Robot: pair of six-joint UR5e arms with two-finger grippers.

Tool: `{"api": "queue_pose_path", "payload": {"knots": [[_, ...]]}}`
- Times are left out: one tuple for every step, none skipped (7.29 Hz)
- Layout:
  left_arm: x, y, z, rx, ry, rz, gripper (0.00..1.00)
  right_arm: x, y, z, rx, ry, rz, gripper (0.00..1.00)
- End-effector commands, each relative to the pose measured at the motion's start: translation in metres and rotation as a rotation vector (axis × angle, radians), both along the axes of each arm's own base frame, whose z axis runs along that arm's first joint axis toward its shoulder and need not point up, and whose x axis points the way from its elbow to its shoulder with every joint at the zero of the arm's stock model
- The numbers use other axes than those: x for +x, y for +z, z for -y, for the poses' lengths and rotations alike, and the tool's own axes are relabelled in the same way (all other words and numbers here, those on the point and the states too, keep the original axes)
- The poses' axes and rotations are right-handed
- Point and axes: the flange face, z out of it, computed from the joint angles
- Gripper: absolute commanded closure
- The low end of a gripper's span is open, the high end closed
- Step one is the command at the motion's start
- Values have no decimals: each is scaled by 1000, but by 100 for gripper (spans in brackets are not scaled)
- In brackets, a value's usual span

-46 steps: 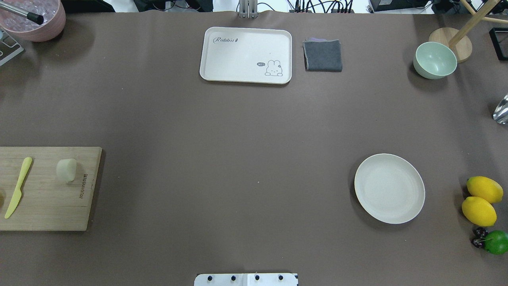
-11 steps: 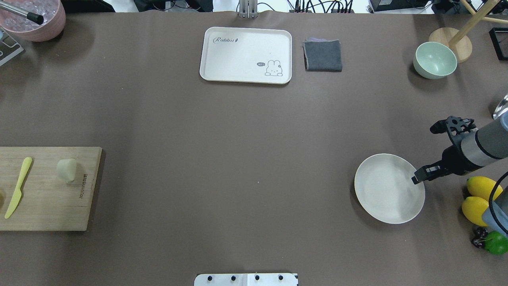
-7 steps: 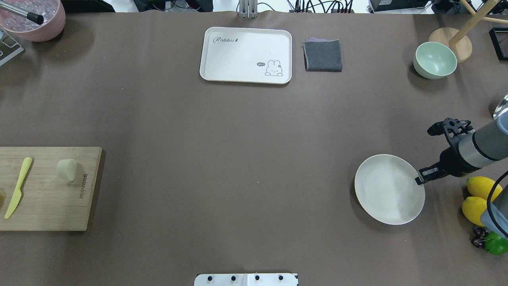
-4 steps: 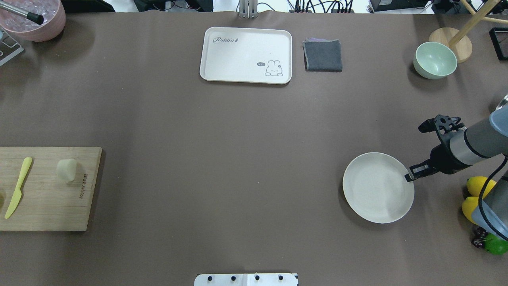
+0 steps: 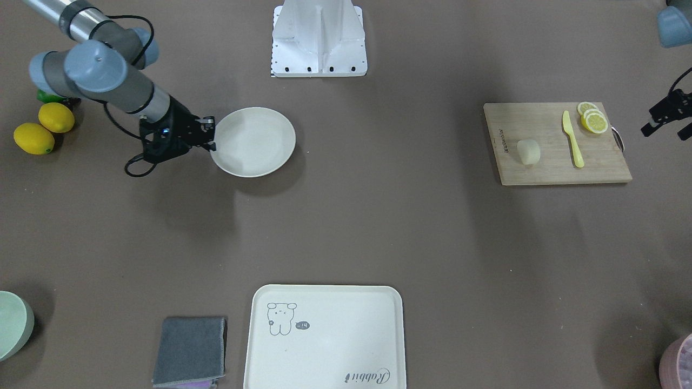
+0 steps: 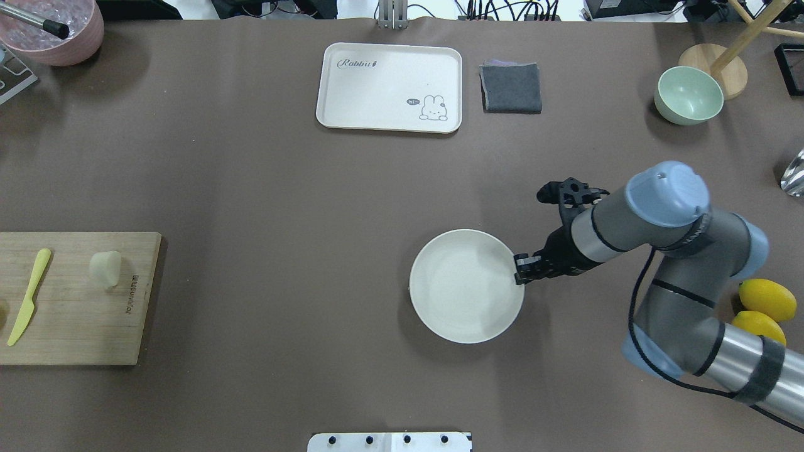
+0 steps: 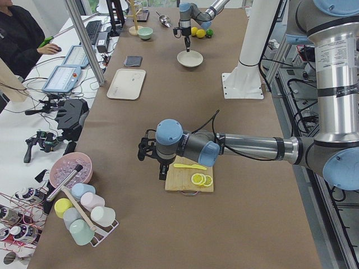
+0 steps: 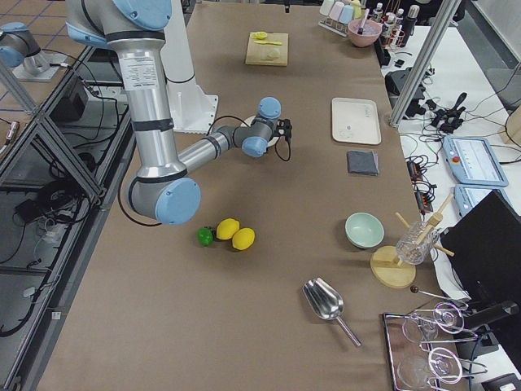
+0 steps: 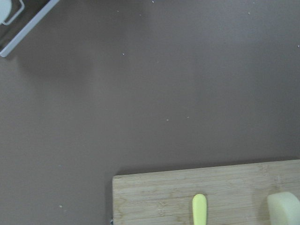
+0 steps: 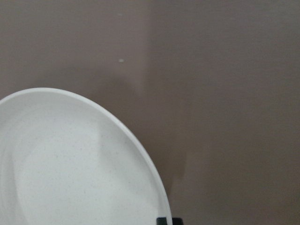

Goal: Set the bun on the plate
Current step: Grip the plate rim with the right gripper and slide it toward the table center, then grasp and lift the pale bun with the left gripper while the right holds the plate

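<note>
The bun [image 6: 105, 269] [image 5: 529, 152], a small pale lump, lies on the wooden cutting board [image 6: 75, 320] at the table's left edge; the left wrist view catches it at its lower right corner [image 9: 283, 208]. The round off-white plate [image 6: 467, 285] [image 5: 254, 141] is held just above the table near its middle. My right gripper [image 6: 520, 271] [image 5: 212, 138] is shut on the plate's right rim. My left gripper [image 5: 665, 131] hovers just beyond the board's outer end, apparently open and holding nothing. It does not show in the overhead view.
A yellow knife [image 6: 28, 295] and lemon slices [image 5: 592, 118] share the board. A cream tray [image 6: 389, 86] and grey cloth [image 6: 510, 88] lie at the far edge. A mint bowl [image 6: 688, 94] stands far right, whole lemons [image 6: 766, 300] near right, a pink bowl [image 6: 56, 31] far left.
My right gripper came in, closed on the plate's rim and has lifted the plate and carried it leftward to the middle of the table. The bun has not moved.
</note>
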Motion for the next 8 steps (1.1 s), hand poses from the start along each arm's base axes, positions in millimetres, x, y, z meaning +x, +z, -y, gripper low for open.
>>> {"api": "queue_pose_path", "payload": {"knots": [[82,-15,-18,-85,-51,-36,3,-60,-65,-21,-80,52,-7,100],[111,-16,-35,-107,-72,-57,3,-63,-64,-23,-97,57,-14,100],[144,-19,-42,-112,-82,-44,3,-69,-67,-20,-95,58,-13,100],[171,-24,-48,-100,-91,-26,3,-79,-64,-14,-103,65,-27,100],[190,-29,-51,-96,-85,-26,5,-82,-62,-12,-105,67,-32,100],[200,-31,-53,-88,-79,-22,5,-84,-62,-14,-104,63,-33,100],[220,-32,-54,-92,-75,-14,5,-85,-59,-13,-105,64,-37,100],[231,-31,-60,-81,-55,-6,10,-85,-59,-13,-107,64,-33,100]]}}
